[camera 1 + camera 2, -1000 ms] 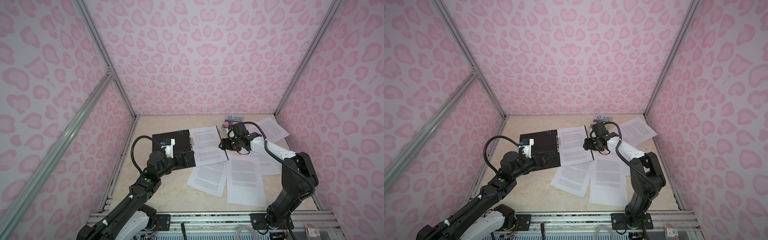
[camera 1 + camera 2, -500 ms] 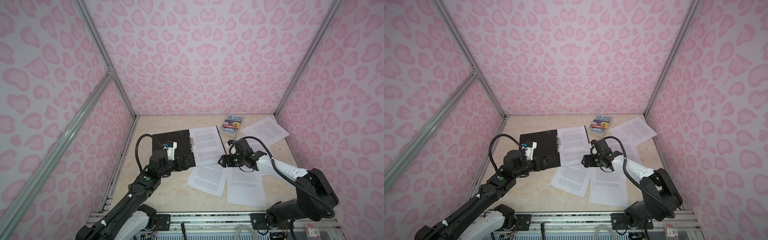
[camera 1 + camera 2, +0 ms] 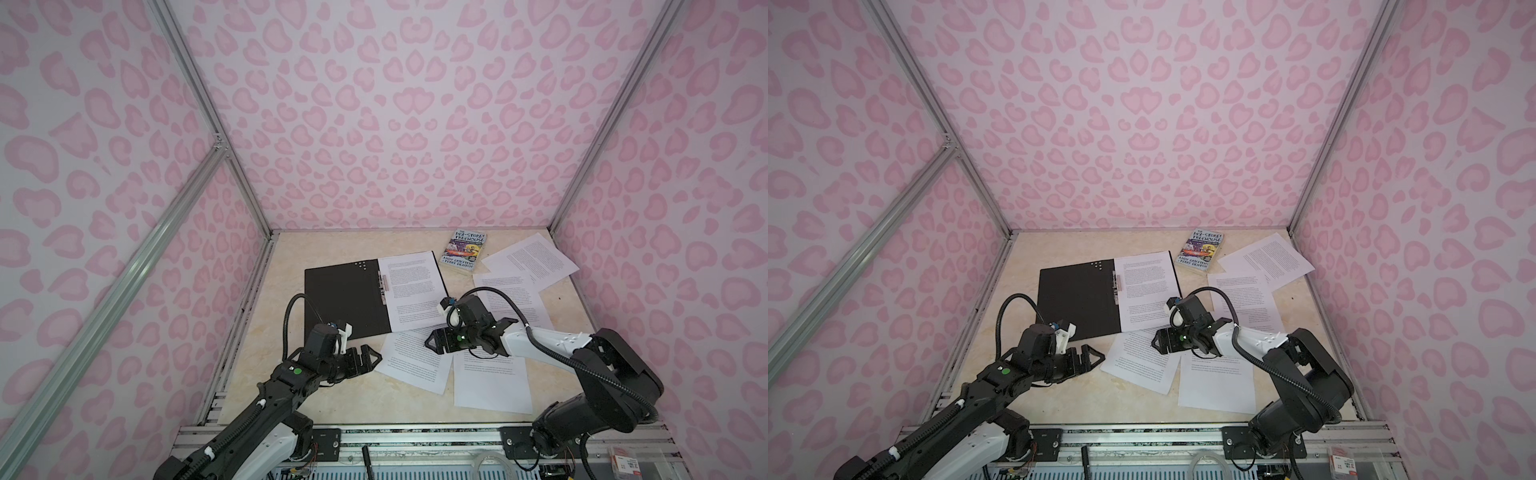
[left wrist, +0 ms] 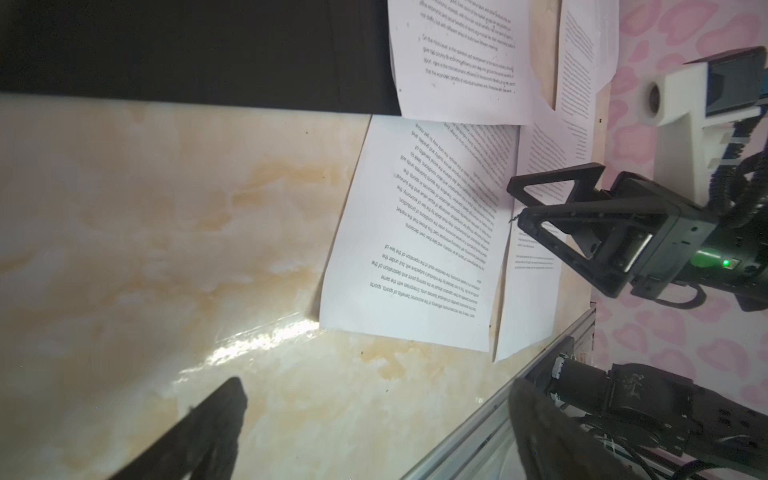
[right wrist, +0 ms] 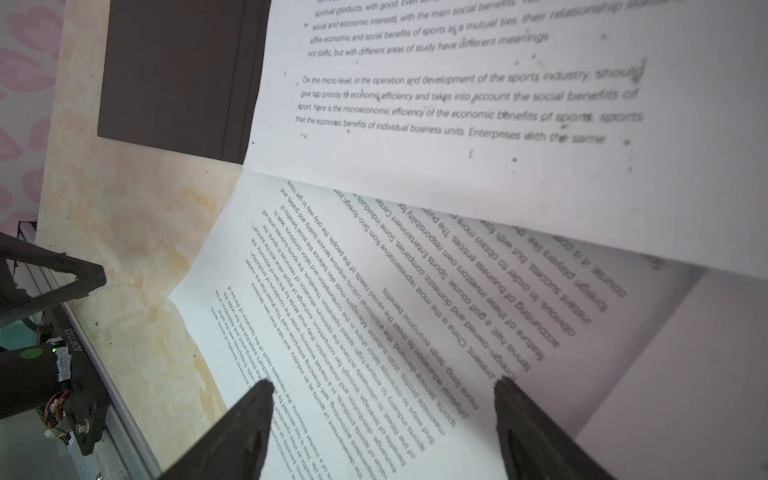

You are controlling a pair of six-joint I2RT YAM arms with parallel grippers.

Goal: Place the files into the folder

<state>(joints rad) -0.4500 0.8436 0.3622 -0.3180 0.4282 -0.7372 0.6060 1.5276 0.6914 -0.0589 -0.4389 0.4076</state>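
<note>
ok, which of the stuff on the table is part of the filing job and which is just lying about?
Job:
- folder, lying open
- sheet already lying in it
- loose sheets scattered beside it

Lying about:
- paperback book, apart from the folder
</note>
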